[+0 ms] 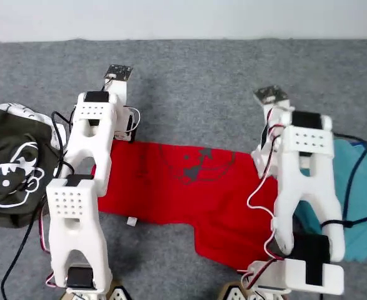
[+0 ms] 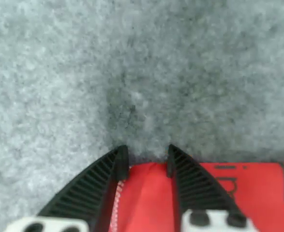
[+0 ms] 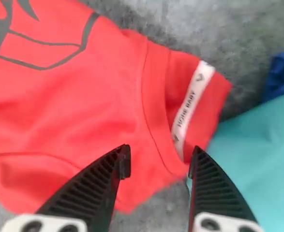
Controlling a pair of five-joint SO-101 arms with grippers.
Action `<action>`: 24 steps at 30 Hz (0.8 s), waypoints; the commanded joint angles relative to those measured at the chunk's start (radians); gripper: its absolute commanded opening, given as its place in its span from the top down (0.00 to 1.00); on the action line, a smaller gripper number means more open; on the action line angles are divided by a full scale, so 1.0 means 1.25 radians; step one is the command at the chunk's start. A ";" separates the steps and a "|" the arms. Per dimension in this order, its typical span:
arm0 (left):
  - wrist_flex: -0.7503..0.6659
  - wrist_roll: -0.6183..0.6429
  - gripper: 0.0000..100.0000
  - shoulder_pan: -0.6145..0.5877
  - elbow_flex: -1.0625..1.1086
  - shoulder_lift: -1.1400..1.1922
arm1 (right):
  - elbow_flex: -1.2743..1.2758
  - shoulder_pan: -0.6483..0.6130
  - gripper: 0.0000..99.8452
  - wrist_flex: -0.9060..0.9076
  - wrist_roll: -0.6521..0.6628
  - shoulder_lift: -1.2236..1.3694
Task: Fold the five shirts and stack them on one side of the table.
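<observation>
A red shirt with a grey print lies spread flat across the middle of the grey felt table. My left gripper is open, its black fingertips straddling the shirt's far edge where it meets the felt. My right gripper is also open and hovers just over the red shirt's neck end, next to its white label. A dark olive shirt with a white cartoon print lies bunched at the left. A teal shirt lies at the right.
The teal shirt touches the red shirt's neck end, with a patch of dark blue cloth just beyond it. Bare felt stretches along the far side of the table. Both arm bases and their cables stand at the near edge.
</observation>
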 commanded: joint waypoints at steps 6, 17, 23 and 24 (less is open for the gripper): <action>-0.020 -0.015 0.86 -0.068 -0.056 0.005 | 0.248 -0.152 0.80 -0.272 0.034 -0.033; -0.014 -0.042 0.86 -0.133 -0.053 0.005 | 0.324 -0.169 0.80 -0.412 0.044 0.099; -0.020 -0.128 0.86 -0.158 -0.053 0.005 | 0.275 -0.100 0.80 -0.395 -0.012 0.131; -0.020 -0.128 0.86 -0.166 -0.053 0.005 | 0.275 -0.091 0.80 -0.395 -0.012 0.131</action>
